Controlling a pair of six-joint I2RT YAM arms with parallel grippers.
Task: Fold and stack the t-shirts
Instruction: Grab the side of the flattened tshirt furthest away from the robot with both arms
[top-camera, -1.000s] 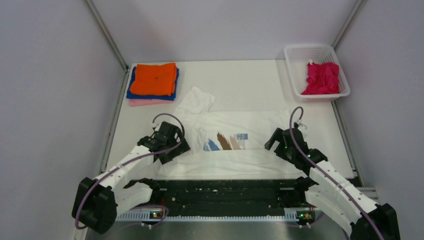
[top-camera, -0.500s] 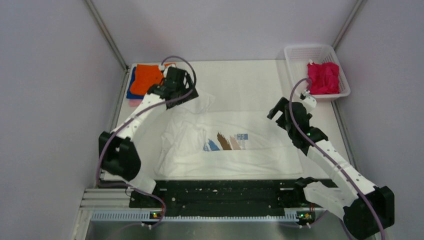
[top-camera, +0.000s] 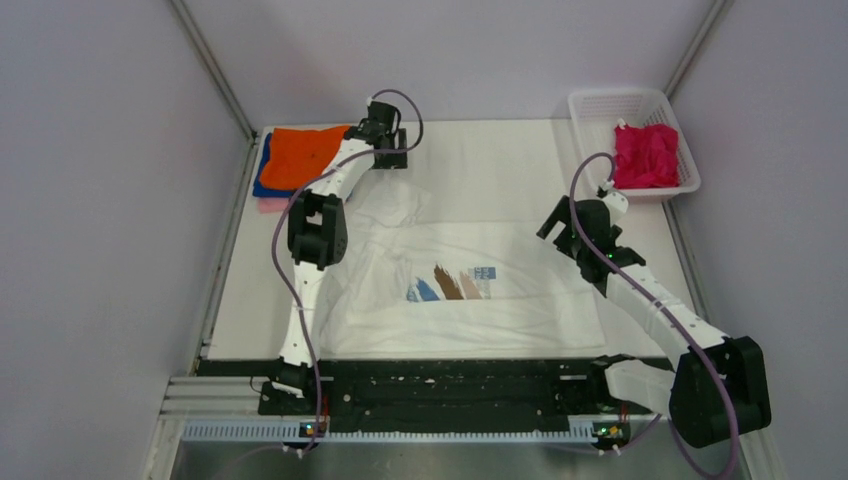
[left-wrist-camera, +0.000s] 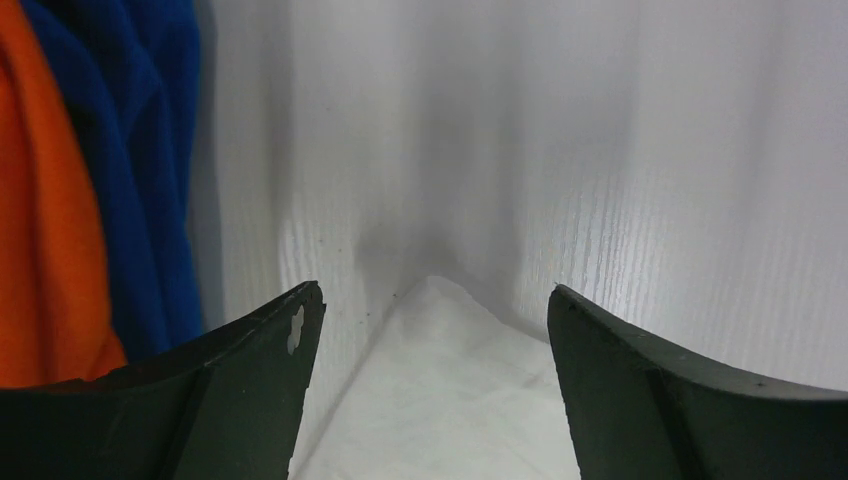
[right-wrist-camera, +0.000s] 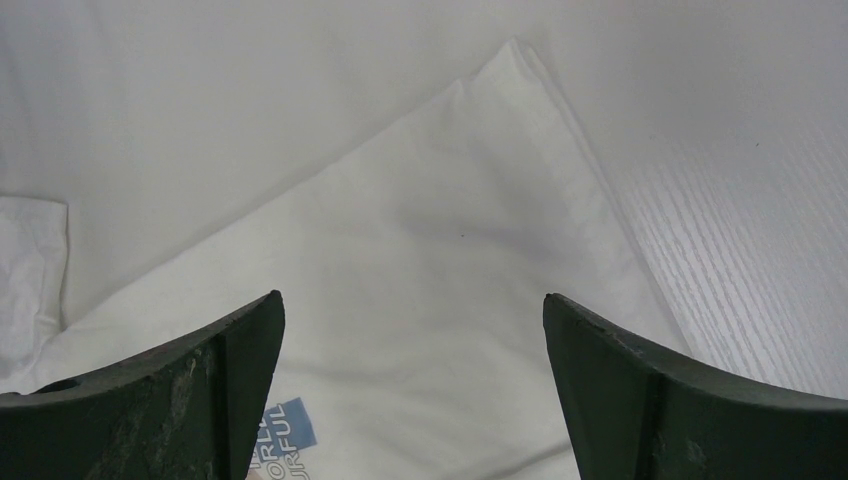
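The white t-shirt (top-camera: 500, 300) with the brush-stroke print (top-camera: 450, 283) lies spread in the middle of the table, its left side rumpled. My left gripper (top-camera: 388, 152) is open and empty at the far side, just beyond the shirt's sleeve tip (left-wrist-camera: 440, 390), which lies between the open jaws (left-wrist-camera: 435, 300). The orange shirt (top-camera: 305, 155) tops a folded stack with blue (left-wrist-camera: 150, 180) and pink (top-camera: 285, 205) beneath, left of that gripper. My right gripper (top-camera: 556, 222) is open and empty above the white shirt's far right corner (right-wrist-camera: 500, 130). The magenta shirt (top-camera: 645, 155) lies crumpled in the basket.
The white mesh basket (top-camera: 600, 105) stands at the far right corner. Bare white table (top-camera: 490, 170) lies between the stack and the basket. Grey walls enclose the sides. A black rail (top-camera: 450, 385) runs along the near edge.
My left arm has swung from the shirt's near left side out to the far side beside the stack. My right arm has moved away toward the shirt's far right corner. The shirt's left side has stayed rumpled.
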